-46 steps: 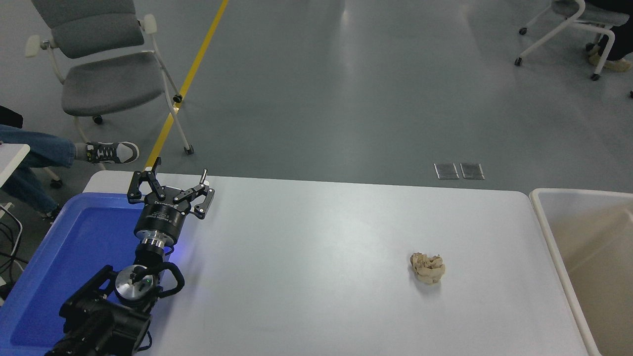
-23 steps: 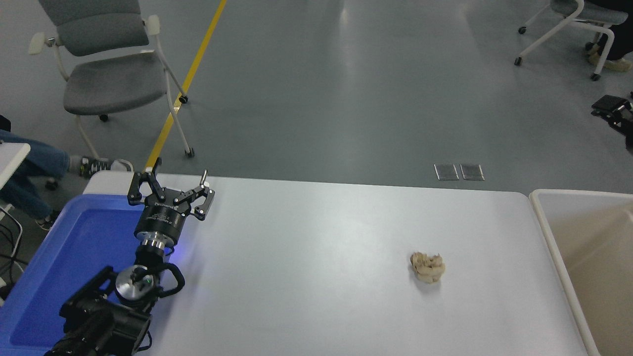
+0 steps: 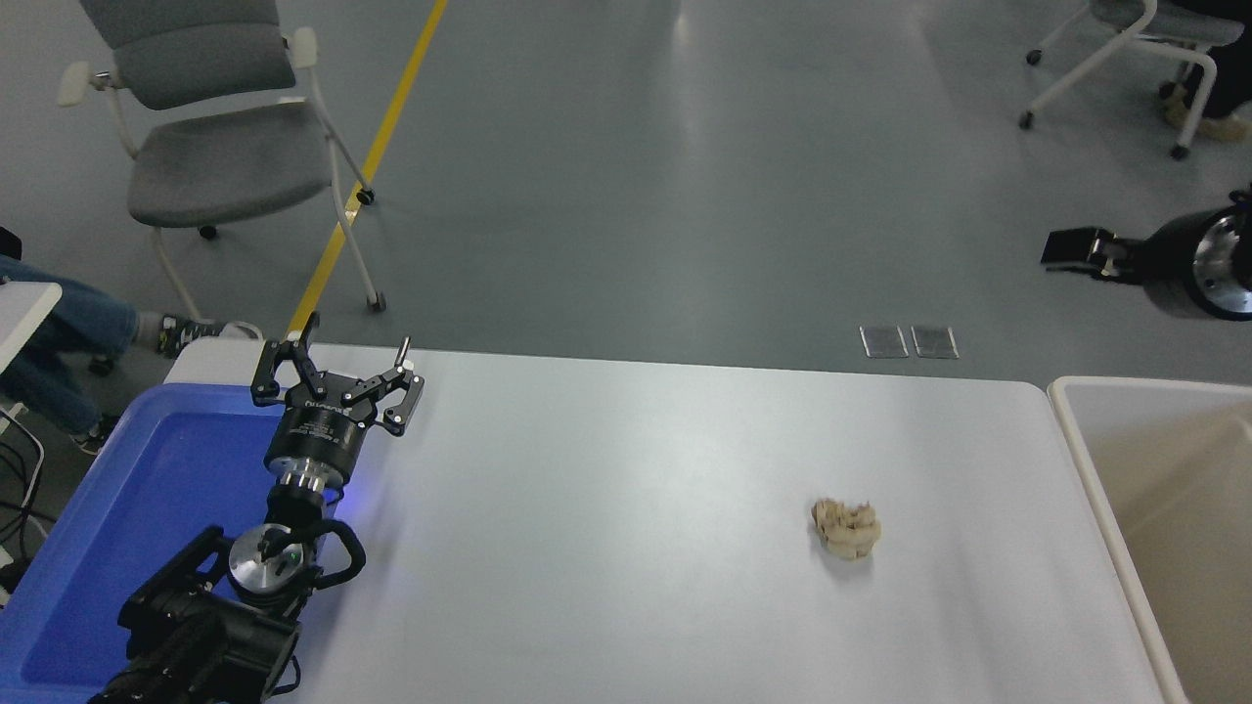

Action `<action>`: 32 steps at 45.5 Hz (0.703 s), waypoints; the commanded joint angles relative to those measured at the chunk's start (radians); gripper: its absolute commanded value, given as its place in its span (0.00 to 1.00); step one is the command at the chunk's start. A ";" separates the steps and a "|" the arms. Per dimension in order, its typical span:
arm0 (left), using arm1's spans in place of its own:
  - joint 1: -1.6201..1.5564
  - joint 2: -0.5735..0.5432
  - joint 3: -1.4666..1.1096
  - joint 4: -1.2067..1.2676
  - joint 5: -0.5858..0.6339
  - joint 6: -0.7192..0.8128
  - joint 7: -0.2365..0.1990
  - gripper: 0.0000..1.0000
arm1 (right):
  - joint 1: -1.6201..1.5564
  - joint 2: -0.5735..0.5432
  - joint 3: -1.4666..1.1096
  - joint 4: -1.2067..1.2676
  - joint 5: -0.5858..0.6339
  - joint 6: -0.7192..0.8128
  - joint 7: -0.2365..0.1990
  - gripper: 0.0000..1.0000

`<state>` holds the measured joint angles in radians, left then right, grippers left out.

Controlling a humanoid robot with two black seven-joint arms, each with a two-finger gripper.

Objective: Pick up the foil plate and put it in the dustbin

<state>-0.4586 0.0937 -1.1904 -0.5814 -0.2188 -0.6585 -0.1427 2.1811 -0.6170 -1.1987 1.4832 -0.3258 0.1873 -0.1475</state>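
Moved since earlier: my right gripper (image 3: 1061,246) has come in at the right edge, high above the floor beyond the table; a second ago it was out of view.
Right gripper state: dark and side-on, so I cannot tell whether its fingers are apart or together; it is carrying nothing.
Left gripper (image 3: 337,364): parked at the lower left over the blue tray (image 3: 117,528), fingers spread apart and empty, same pose as before.
Foil plate: I see none on the white table (image 3: 626,469); where it is I cannot tell.
Handling, my judgement: thin foil is light, dents easily and slides, so I would pinch the rolled rim gently on a long side.
Dustbin (image 3: 1076,430): at the table's right end, the visible part of its beige inside bare.
Other: a crumpled paper wad (image 3: 847,529) lies well apart from the bin.
Unchanged: wad, tray and bin have not shifted.
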 commanded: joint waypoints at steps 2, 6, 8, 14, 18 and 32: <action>0.000 0.000 0.000 0.000 -0.001 0.000 0.000 0.99 | 0.141 0.106 -0.041 0.117 0.004 0.165 0.000 1.00; 0.000 0.000 0.000 0.000 -0.001 0.000 0.000 0.99 | 0.141 0.154 -0.041 0.135 0.014 0.201 0.002 1.00; 0.000 0.000 0.000 0.000 -0.001 0.000 0.000 0.99 | 0.141 0.174 -0.042 0.150 0.024 0.208 0.002 1.00; 0.000 0.000 0.000 0.000 -0.001 -0.001 0.000 0.99 | 0.141 0.230 -0.042 0.221 0.094 0.211 0.003 1.00; 0.000 0.000 0.000 0.000 -0.001 0.000 0.000 0.99 | 0.141 0.238 -0.044 0.250 0.143 0.224 0.002 1.00; 0.000 0.000 0.000 0.000 -0.001 -0.001 0.000 0.99 | 0.206 0.244 -0.082 0.252 0.163 0.426 0.039 1.00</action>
<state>-0.4587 0.0936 -1.1904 -0.5814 -0.2192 -0.6585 -0.1426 2.3360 -0.3943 -1.2629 1.7132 -0.1944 0.4601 -0.1389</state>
